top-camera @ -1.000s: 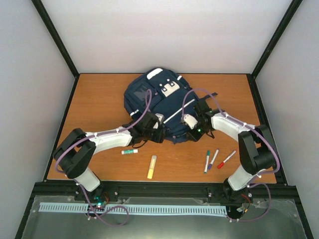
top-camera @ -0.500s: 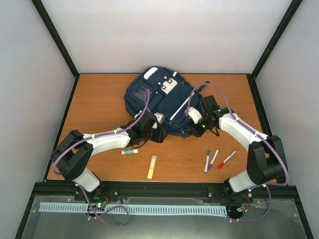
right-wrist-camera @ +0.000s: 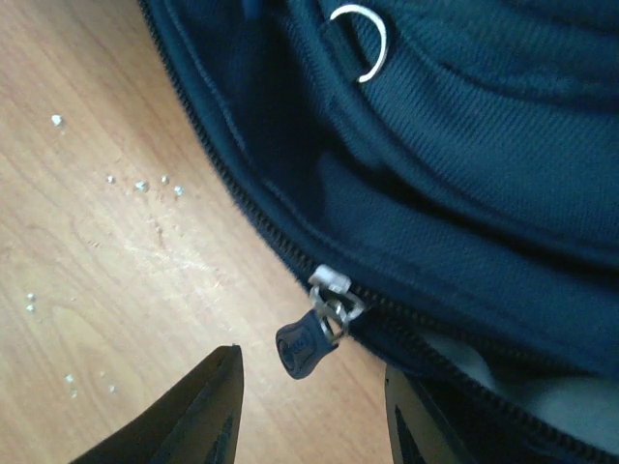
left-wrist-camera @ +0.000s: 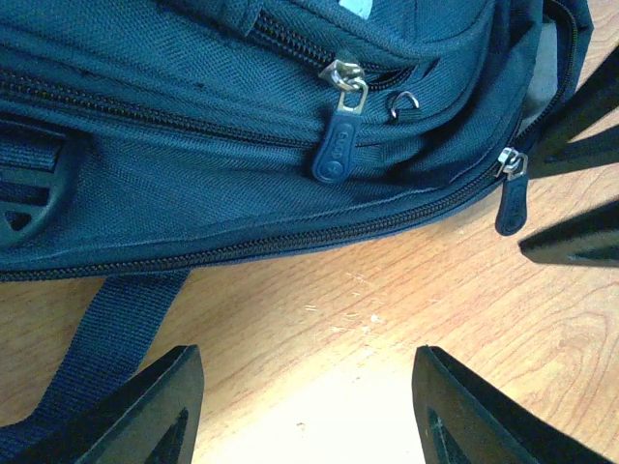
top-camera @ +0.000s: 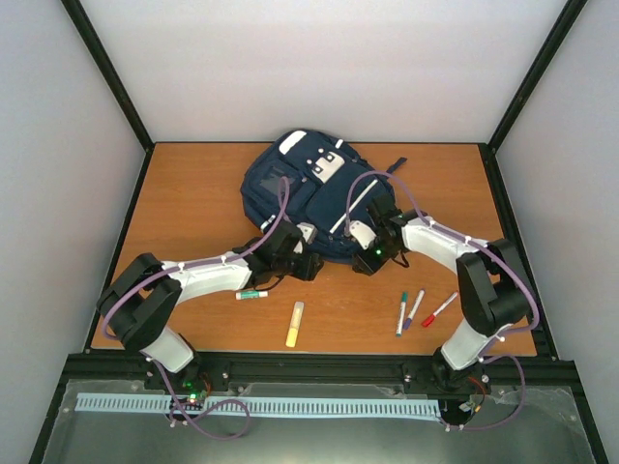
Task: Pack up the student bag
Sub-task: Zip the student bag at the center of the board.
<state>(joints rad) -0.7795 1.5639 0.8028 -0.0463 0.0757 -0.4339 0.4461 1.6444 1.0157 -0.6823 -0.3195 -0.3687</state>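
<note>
Lying front-up on the counter (top-camera: pixel 193 203), at its middle and toward the far edge, the student bag (top-camera: pixel 305 193) shows its white patches and stripe. Both arms reach its near edge. The left end effector (top-camera: pixel 306 261) sits at the bag's near-left corner; in the left wrist view (left-wrist-camera: pixel 309 372) its fingers stand wide apart with only bare wood between them, holding nothing. The bag's zipped seam crosses just ahead, with one zipper pull (left-wrist-camera: pixel 338 150) hanging on the upper pocket and a dark strap (left-wrist-camera: pixel 116 329) trailing over the wood.

The right end effector (top-camera: pixel 368 259) meets the near-right edge. Its wrist view (right-wrist-camera: pixel 311 372) shows parted fingers and a second zipper pull (right-wrist-camera: pixel 304 348) dangling just ahead of them — near, but not gripped. A metal ring (right-wrist-camera: pixel 363 39) lies on the fabric above. Dark bars at the right of the left wrist view are probably this end effector's fingers.

On the near counter, apart from the bag: a glue stick (top-camera: pixel 251 294), a yellow highlighter (top-camera: pixel 294 324), and three markers — green (top-camera: pixel 400 312), purple (top-camera: pixel 414 309), red (top-camera: pixel 439 309).
</note>
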